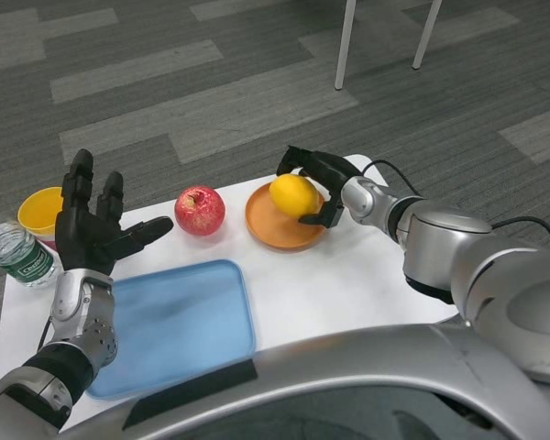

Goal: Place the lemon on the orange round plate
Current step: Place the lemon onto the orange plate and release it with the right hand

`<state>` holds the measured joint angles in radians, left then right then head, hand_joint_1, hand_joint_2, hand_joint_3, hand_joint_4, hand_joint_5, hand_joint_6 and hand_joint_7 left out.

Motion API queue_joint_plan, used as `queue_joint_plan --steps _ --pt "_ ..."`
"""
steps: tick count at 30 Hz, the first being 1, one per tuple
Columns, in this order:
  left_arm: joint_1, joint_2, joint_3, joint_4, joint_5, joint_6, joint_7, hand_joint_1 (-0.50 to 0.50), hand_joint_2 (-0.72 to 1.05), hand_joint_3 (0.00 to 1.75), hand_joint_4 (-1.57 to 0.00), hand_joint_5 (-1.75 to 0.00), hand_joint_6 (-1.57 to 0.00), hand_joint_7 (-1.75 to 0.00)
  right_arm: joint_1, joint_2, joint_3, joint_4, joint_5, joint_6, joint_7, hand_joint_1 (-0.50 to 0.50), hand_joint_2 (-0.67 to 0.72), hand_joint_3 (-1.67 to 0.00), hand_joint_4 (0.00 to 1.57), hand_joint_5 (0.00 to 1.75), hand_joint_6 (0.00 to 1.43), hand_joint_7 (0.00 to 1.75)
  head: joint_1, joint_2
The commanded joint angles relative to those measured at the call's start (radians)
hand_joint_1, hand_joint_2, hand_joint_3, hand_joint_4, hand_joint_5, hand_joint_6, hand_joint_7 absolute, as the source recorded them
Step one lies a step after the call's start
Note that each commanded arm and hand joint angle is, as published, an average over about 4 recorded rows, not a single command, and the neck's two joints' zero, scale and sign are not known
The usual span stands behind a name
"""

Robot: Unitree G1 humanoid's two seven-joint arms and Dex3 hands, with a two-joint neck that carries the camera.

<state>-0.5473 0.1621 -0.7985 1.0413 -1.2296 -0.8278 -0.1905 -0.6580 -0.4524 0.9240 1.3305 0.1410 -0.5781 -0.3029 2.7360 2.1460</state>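
Note:
A yellow lemon [293, 194] sits over the orange round plate [280, 225] at the far middle of the white table. My right hand [317, 181] wraps around the lemon from behind and from the right, fingers curled over its top. Whether the lemon rests on the plate or hangs just above it I cannot tell. My left hand [92, 222] is raised at the left with fingers spread apart, holding nothing, well away from the plate.
A red apple [200, 210] lies just left of the plate. A blue tray [174, 321] fills the near left of the table. A yellow bowl [41, 213] and a water bottle [14, 252] stand at the far left edge. White chair legs [346, 44] rise beyond the table.

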Motion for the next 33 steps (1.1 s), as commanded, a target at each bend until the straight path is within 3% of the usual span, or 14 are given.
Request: queue_joint_plan --steps 1,4,7,21,28,33 --pt "0.009 0.003 -0.004 -0.003 0.001 0.002 0.002 0.5 0.16 0.09 0.0 -0.31 -0.03 -0.21 -0.02 -0.007 0.006 -0.011 -0.002 0.011 -0.007 -0.44 -0.54 -1.11 0.24 0.1 0.13 0.51 -0.001 -0.001" --pt "0.009 0.004 -0.006 -0.002 0.0 0.002 0.002 0.5 0.16 0.09 0.0 -0.31 -0.03 -0.21 -0.02 -0.008 0.007 -0.019 -0.001 0.014 -0.007 -0.43 -0.54 -0.97 0.09 0.0 0.0 0.19 -0.001 -0.004" --pt "0.009 0.006 -0.007 -0.002 -0.002 0.003 0.002 0.5 0.16 0.09 0.0 -0.31 -0.03 -0.21 -0.018 -0.008 0.009 -0.024 0.001 0.014 -0.004 -0.44 -0.54 -0.93 0.04 0.0 0.0 0.07 0.0 -0.006" --pt "0.007 0.011 -0.006 0.0 -0.008 0.003 0.002 0.5 0.16 0.09 0.0 -0.31 -0.03 -0.21 -0.003 -0.018 -0.004 -0.04 0.014 0.012 0.04 -0.42 -0.54 -0.75 0.0 0.0 0.0 0.0 0.011 -0.013" --pt "0.004 0.013 -0.003 0.002 -0.013 0.003 0.002 0.5 0.16 0.09 0.0 -0.31 -0.03 -0.21 0.062 -0.022 -0.124 -0.051 0.009 -0.014 0.102 -0.42 -0.48 -0.5 0.0 0.0 0.0 0.0 0.02 -0.016" --pt "0.004 0.013 -0.001 0.003 -0.014 0.003 0.002 0.5 0.16 0.09 0.0 -0.31 -0.03 -0.21 0.1 -0.032 -0.216 -0.077 0.012 -0.058 0.13 -0.38 -0.27 -0.24 0.0 0.0 0.0 0.0 0.023 -0.018"
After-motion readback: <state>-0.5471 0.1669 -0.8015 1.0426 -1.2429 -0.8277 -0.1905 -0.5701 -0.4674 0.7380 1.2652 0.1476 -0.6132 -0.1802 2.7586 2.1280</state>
